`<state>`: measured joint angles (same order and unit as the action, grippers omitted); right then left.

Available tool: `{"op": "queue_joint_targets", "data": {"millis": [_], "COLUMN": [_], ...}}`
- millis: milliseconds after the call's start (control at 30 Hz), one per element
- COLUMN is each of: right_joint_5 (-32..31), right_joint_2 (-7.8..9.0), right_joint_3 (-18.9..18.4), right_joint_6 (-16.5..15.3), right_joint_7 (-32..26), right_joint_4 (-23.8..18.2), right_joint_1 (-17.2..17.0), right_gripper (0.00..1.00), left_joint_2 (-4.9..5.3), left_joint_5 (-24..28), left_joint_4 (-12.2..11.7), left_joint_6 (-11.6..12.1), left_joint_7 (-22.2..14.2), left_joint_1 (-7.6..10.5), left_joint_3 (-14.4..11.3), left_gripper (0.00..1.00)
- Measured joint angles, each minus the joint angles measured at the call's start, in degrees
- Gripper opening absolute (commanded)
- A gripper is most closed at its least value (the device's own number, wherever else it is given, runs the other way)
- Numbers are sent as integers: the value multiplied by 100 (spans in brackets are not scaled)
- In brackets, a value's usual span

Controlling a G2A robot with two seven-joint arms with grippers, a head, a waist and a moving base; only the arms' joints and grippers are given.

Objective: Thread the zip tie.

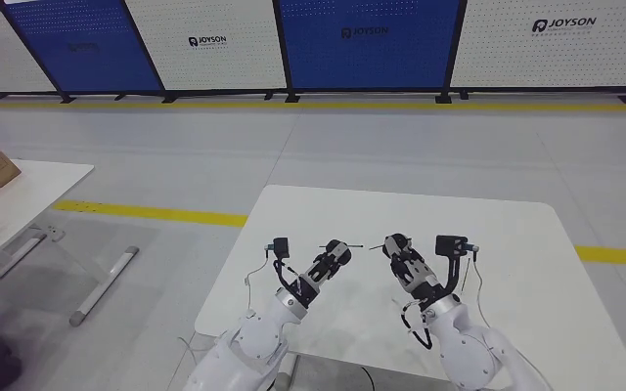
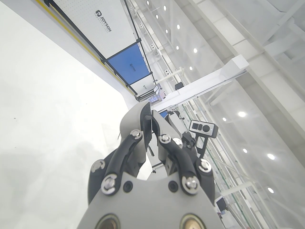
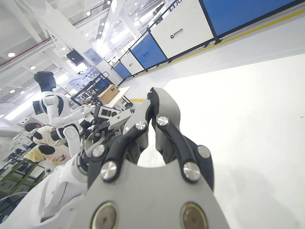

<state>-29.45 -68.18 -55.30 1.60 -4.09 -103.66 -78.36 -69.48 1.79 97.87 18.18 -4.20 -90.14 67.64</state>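
The left gripper (image 1: 338,252) pinches the zip tie (image 1: 356,245) between closed fingers, and a short length sticks out on either side. The right gripper (image 1: 393,242) hangs just beside the tie's free end, its fingers pressed together; they hold a thin black piece that sticks out toward the left gripper. White table (image 1: 509,244) spreads around both, with the far and side edges well apart. The tie's long axis lies level, pointing from one gripper to the other.
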Motion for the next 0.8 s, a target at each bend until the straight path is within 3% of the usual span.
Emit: {"op": "queue_joint_targets", "data": {"millis": [800], "right_joint_5": [-60], "right_joint_2": [-167], "right_joint_3": [107], "right_joint_6": [22], "right_joint_7": [-15], "right_joint_4": [219], "right_joint_1": [193], "right_gripper": [0], "left_joint_2": [0], "left_joint_5": [0], "left_joint_4": [0], "left_joint_6": [0], "left_joint_7": [0], "left_joint_1": [0], "left_joint_3": [0], "left_gripper": [0]}}
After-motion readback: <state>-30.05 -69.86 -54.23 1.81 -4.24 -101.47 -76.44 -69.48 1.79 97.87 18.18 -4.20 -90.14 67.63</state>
